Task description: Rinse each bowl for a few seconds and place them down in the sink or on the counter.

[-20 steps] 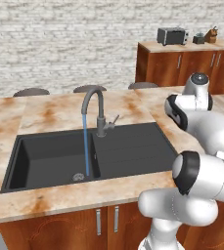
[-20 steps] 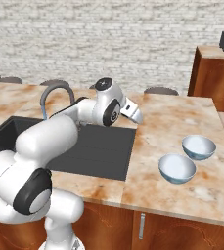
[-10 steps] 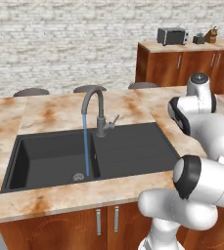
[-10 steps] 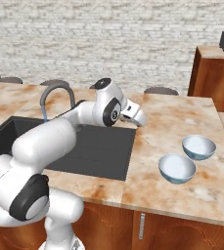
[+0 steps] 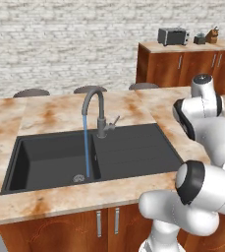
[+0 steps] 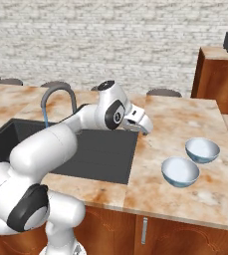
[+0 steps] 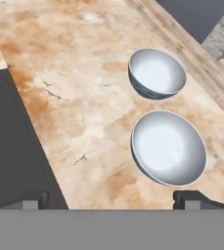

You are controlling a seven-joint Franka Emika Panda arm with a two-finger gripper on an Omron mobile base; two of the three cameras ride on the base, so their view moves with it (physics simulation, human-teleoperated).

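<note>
- My gripper (image 6: 146, 130) hangs above the counter (image 6: 185, 199), just past the right edge of the sink (image 6: 105, 159), with its jaws spread wide and nothing between them.
- In the hand view my two dark fingertips (image 7: 194, 199) stand far apart at the bottom, one over the sink's black edge, the other over the marble near the nearer bowl.
- The two bowls sit upright on the counter to the right of the sink, close beside each other but not touching.
- The nearer bowl (image 6: 180, 172) lies towards the counter's front edge; I see it large and pale in the hand view (image 7: 168, 148).
- The farther bowl (image 6: 202, 150) sits just behind and to the right of it; its bluish outside shows in the hand view (image 7: 156, 73).
- Both bowls look empty.
- The grey gooseneck faucet (image 5: 98, 110) stands at the back of the sink between basin and drainboard, and a thin blue stream of water (image 5: 86, 147) falls from its spout into the basin near the drain.
</note>
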